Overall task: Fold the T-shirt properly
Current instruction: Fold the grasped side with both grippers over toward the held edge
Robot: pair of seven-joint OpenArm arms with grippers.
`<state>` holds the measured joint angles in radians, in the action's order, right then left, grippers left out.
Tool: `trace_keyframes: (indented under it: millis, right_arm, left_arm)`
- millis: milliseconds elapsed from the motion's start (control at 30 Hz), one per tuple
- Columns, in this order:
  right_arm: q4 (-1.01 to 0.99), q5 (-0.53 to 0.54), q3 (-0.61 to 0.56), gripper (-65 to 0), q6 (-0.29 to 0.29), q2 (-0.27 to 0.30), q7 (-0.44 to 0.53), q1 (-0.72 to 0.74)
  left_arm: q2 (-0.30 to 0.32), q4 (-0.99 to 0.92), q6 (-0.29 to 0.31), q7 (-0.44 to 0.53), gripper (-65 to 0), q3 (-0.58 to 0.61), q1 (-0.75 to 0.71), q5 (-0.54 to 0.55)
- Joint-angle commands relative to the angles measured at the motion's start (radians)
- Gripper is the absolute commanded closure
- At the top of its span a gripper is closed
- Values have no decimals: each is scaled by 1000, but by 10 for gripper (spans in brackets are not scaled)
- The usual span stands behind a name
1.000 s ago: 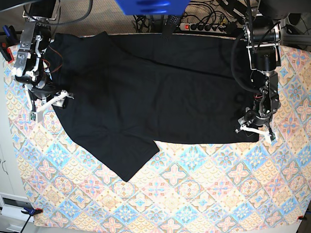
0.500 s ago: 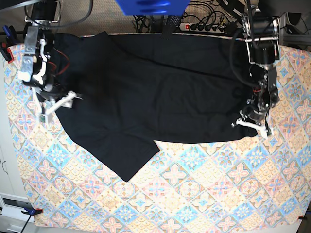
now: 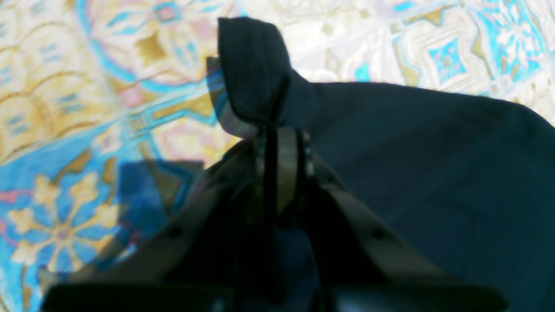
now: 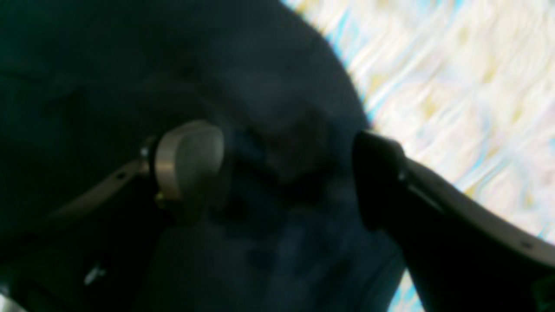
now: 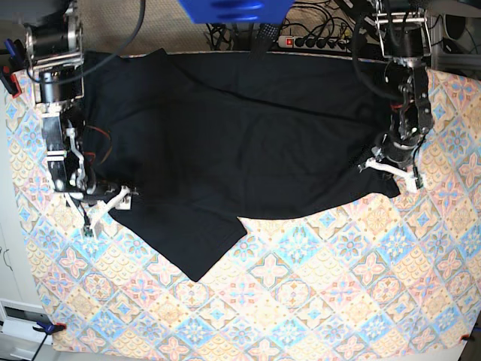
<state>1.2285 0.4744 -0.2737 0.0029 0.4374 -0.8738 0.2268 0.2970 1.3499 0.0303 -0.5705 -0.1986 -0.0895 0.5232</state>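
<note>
We see the T-shirt (image 5: 240,143) spread flat across the far half of the tablecloth (image 5: 316,301), its body running from the left side to the right, with one sleeve pointing toward the near edge, left of centre. The black fabric covers most of the far part of the cloth, and the near part of the pastel pattern lies bare.

On the right of the base view, the left gripper (image 5: 394,167) sits at the shirt's near right corner. From its wrist camera we see the left gripper (image 3: 281,130) with its jaws pressed together on a small flap of the T-shirt (image 3: 256,69), which stands up beyond the fingertips, while the rest of the fabric trails off to the right over the tablecloth (image 3: 86,86).

On the left of the base view, the right gripper (image 5: 105,207) is at the shirt's left edge, just beside the sleeve. Its wrist view is blurred, but the right gripper (image 4: 288,169) appears spread wide, one pale fingertip (image 4: 188,160) on the left and a dark one on the right, with the T-shirt (image 4: 130,65) beneath and between them. We cannot tell whether either finger touches the fabric.
</note>
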Motion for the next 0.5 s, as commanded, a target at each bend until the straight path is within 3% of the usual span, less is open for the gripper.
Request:
trace_keyframes:
  millis: [0,133,300,467]
  right_arm:
    - [-23,1,-25,-492,3,24,32,41]
    - [-154,1,-114,-493,12,38,107,105]
    - [-310,-1,-149,-491,159,42,193,155]
    - [-393,-69,-151,-491,164,44,276,171]
  left_arm:
    - [14,43,7,25,0,-3,3,1]
    - [14,92,7,25,0,-5,-37,1]
    - [8,153,7,25,0,-55,-88,1]
    - [8,170,7,25,0,-66,-109,1]
